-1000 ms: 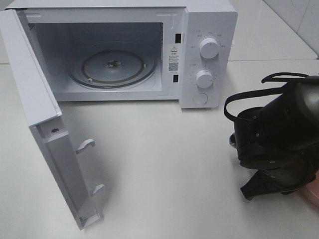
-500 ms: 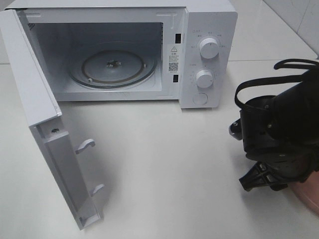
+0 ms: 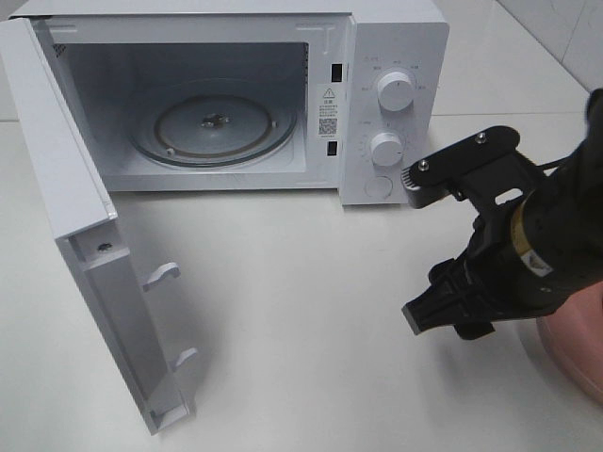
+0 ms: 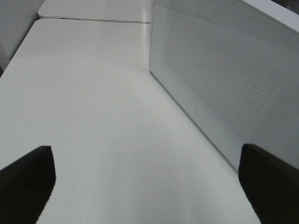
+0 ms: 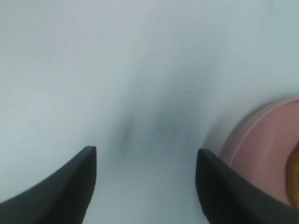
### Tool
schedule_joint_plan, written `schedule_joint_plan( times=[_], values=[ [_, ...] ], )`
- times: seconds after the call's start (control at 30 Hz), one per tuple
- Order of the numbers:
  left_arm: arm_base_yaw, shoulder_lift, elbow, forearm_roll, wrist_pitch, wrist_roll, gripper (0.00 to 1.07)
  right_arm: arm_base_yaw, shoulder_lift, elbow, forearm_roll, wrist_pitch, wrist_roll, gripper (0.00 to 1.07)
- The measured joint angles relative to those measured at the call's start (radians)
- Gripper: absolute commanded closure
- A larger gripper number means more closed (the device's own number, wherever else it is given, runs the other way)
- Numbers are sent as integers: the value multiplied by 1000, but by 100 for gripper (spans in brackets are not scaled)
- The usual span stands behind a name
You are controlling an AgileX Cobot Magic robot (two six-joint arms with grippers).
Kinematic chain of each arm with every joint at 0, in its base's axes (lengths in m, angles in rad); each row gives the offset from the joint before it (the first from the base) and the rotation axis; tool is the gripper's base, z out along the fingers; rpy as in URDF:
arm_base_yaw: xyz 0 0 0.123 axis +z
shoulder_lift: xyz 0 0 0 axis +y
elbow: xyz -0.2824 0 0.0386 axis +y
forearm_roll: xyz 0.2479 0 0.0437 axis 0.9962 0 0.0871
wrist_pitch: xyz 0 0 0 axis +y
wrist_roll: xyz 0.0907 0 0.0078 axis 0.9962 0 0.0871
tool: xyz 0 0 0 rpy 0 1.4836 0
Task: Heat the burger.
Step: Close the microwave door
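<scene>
Exterior high view shows the microwave [image 3: 226, 94] with its door [image 3: 85, 254] swung wide and the glass turntable [image 3: 212, 127] bare inside. The right end effector [image 3: 435, 245] hangs over the table [image 3: 311, 311] in front of the control panel, its jaws standing apart with nothing between them. Just to the right of it, at the right edge of this view, only a part of the pink plate [image 3: 575, 353] shows; the burger itself is hidden there by the arm. Left wrist view shows the left end effector [image 4: 145, 184] spread wide and empty, above bare table beside the microwave's perforated side wall, so it is well apart from the plate. Right wrist view shows the same open fingers [image 5: 56, 186], and the plate's rim lies just beside one fingertip, with a small golden-brown strip of the burger [image 5: 295, 179] at the very edge of the picture. So the burger lies to the outer side of the right end effector, not between its jaws, and the right arm is clearly the nearer one. The burger's shape is too little seen to judge its axis.
</scene>
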State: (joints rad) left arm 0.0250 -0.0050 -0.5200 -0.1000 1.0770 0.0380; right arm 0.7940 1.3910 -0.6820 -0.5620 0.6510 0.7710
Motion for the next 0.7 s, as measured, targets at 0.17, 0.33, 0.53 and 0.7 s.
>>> schedule_joint_plan(
  times=[0.17,0.33,0.53,0.7],
  values=[
    [0,0,0,0,0,0,6,0,-158,0,129,-7,-168,33],
    [0,0,0,0,0,0,6,0,-301,0,206,33,-275,31],
    [0,0,0,0,0,0,6,0,-450,0,216,126,-299,31],
    [0,0,0,0,0,0,6,0,-578,2,216,226,-301,31]
  ],
)
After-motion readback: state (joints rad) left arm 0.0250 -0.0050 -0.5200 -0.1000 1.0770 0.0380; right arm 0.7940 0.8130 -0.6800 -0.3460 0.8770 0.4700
